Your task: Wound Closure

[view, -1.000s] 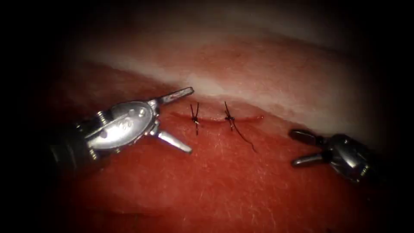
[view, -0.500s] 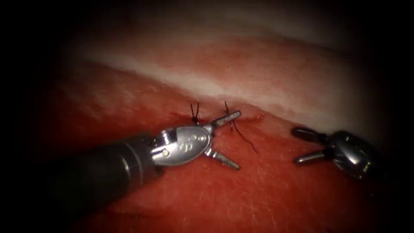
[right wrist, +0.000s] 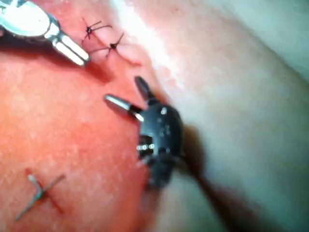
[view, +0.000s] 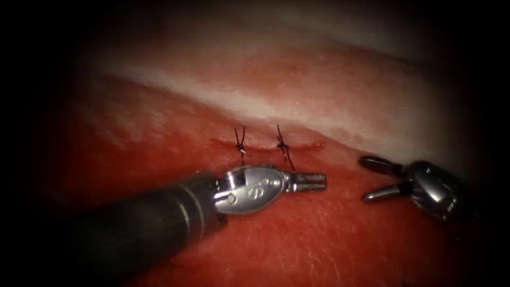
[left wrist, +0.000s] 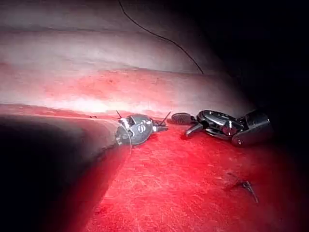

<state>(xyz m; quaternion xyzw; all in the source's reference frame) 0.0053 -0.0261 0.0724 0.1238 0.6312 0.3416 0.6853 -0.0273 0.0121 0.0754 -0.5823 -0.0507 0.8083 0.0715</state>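
1. The left tool (view: 313, 182) had its jaws pressed together just near of the cut (view: 265, 146), over the right knot's thread tail (view: 289, 159); whether it pinched that tail I could not tell.
2. The right tool (view: 372, 179) sat well right, jaws spread, holding nothing.
3. No needle visible.
4. Any lift should be gentle, sparing the two knots (view: 240, 144).
5. Open tissue (view: 297, 239) lay nearer.

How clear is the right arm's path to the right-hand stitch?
Probably yes: the right end effector, open and empty, has bare tissue between it and the right-hand stitch. The left end effector, shut just below that stitch, may crowd it.
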